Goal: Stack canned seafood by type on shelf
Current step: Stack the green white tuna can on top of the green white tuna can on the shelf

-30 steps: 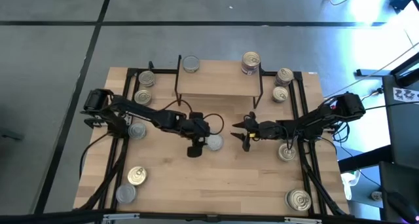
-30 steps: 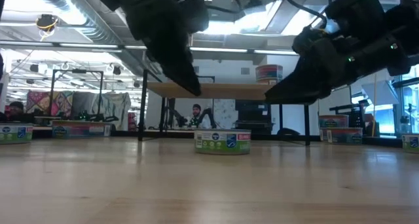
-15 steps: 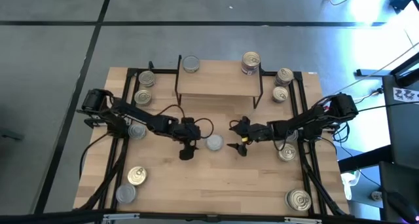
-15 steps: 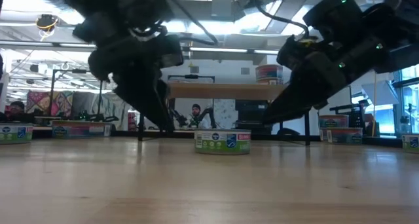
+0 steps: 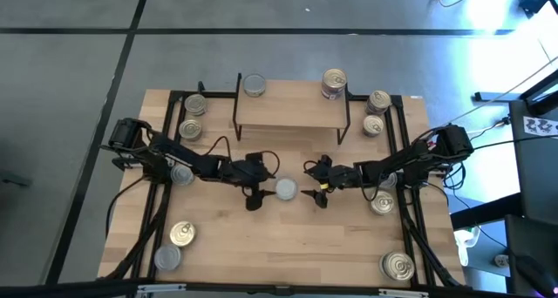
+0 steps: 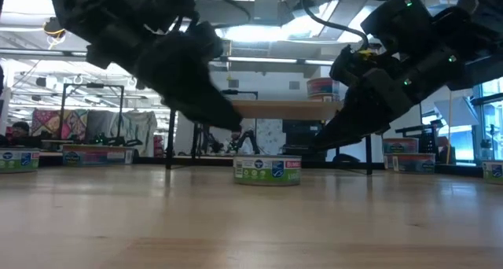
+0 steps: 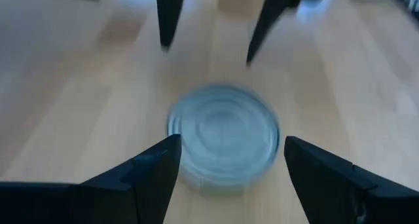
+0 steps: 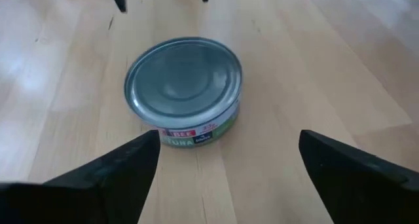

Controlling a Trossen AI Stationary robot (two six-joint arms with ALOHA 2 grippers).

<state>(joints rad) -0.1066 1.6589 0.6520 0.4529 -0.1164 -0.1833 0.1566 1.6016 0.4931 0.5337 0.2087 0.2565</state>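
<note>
The tabletop (image 5: pixel 288 237) is pale blond wood with a faint plank grain. The central can (image 8: pixel 183 90) has a plain silver-grey lid with concentric rings and a label banded green, white and red. The shelf (image 5: pixel 292 109) is light wood on black legs. Several cans (image 5: pixel 182 236) (image 5: pixel 398 266) show gold lids. Both arms are dark, nearly black.

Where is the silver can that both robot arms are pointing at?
The silver can sits mid-table in the high view, just in front of the shelf, between the left gripper and the right gripper.
</note>
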